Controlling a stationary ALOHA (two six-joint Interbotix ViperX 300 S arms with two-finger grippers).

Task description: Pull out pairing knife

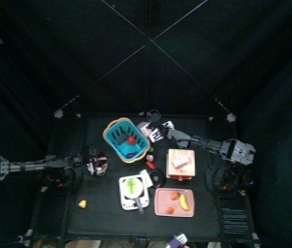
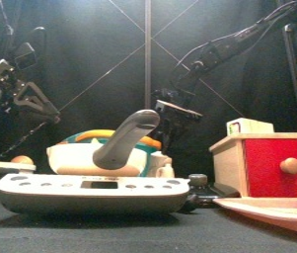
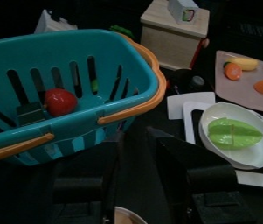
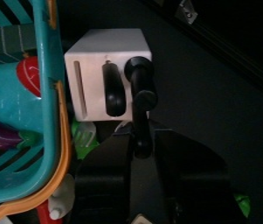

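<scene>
A white knife block (image 4: pixel 93 74) stands beside the teal basket (image 4: pixel 17 105), at the back of the table in the top view (image 1: pixel 147 116). Two black knife handles stick out of it: a slim one (image 4: pixel 114 87) and a thicker one (image 4: pixel 140 74). My right gripper (image 4: pixel 140 118) reaches across the table to the block, and its jaws stand close together on the thicker handle. In the top view the right gripper (image 1: pixel 155 122) is beside the basket (image 1: pixel 125 139). My left gripper (image 3: pixel 145 179) is open and empty, resting at the table's left (image 1: pixel 94 169), and faces the basket (image 3: pixel 64 87).
The basket holds a red tomato (image 3: pixel 58 101) and a purple eggplant (image 4: pixel 3 136). A wooden box with a red front (image 1: pixel 180 162), a white plate with a green leaf (image 1: pixel 134 184) and a pink board with food (image 1: pixel 175 201) lie in front.
</scene>
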